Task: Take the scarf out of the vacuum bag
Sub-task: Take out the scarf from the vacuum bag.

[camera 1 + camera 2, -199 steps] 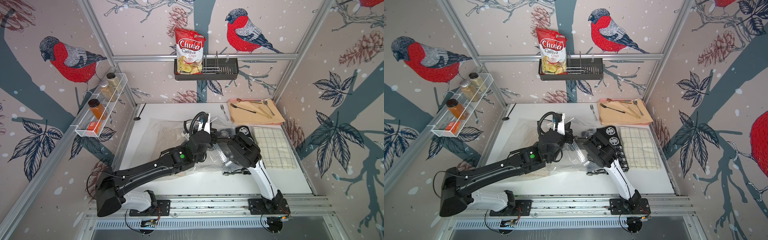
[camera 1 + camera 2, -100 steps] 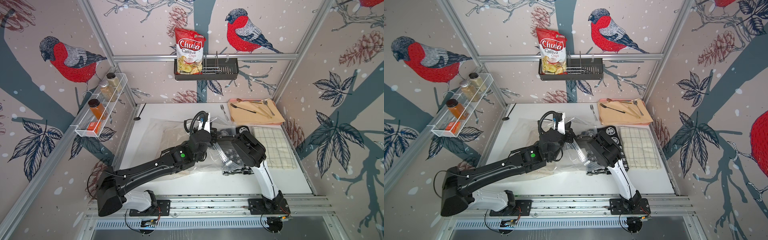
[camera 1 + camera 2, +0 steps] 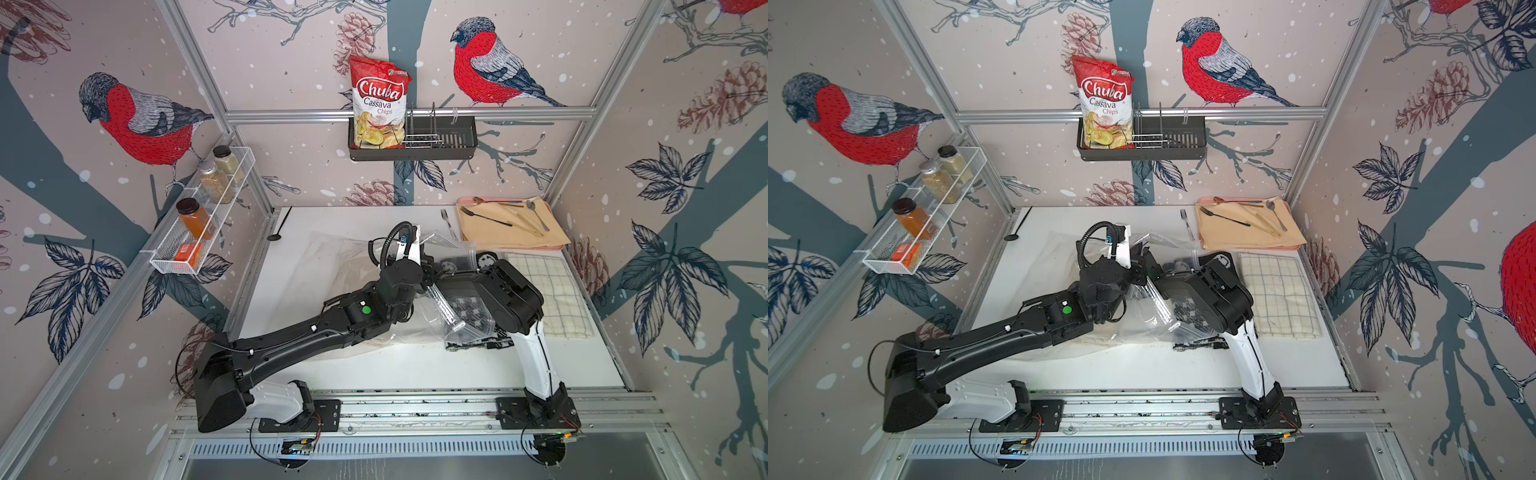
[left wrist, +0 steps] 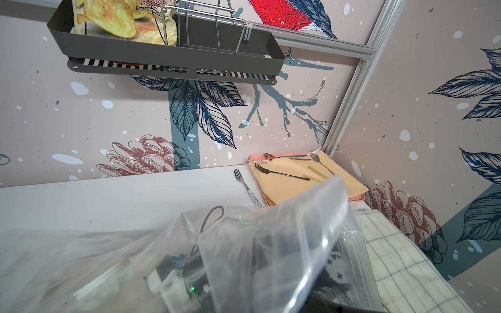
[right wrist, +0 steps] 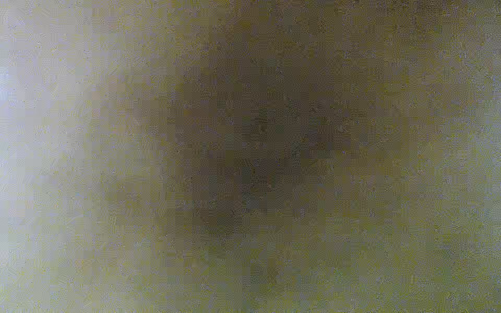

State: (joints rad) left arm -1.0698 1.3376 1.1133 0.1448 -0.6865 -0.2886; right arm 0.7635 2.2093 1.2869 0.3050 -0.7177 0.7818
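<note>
Two black robot arms (image 3: 316, 332) meet over one clear, crinkly vacuum bag (image 3: 332, 266) lying mid-table, with one black-and-white patterned cloth (image 3: 471, 309) partly under its end nearest the one checked cloth (image 3: 548, 299). The left gripper (image 3: 1144, 266) is closed, pinching a raised flap of the bag; the right gripper is buried in the plastic, closed, and what it grips cannot be told. One loose fork (image 3: 449, 222) lies near the back, and three spice jars (image 3: 195, 218) stand on a wall rack (image 3: 174, 257).
</note>
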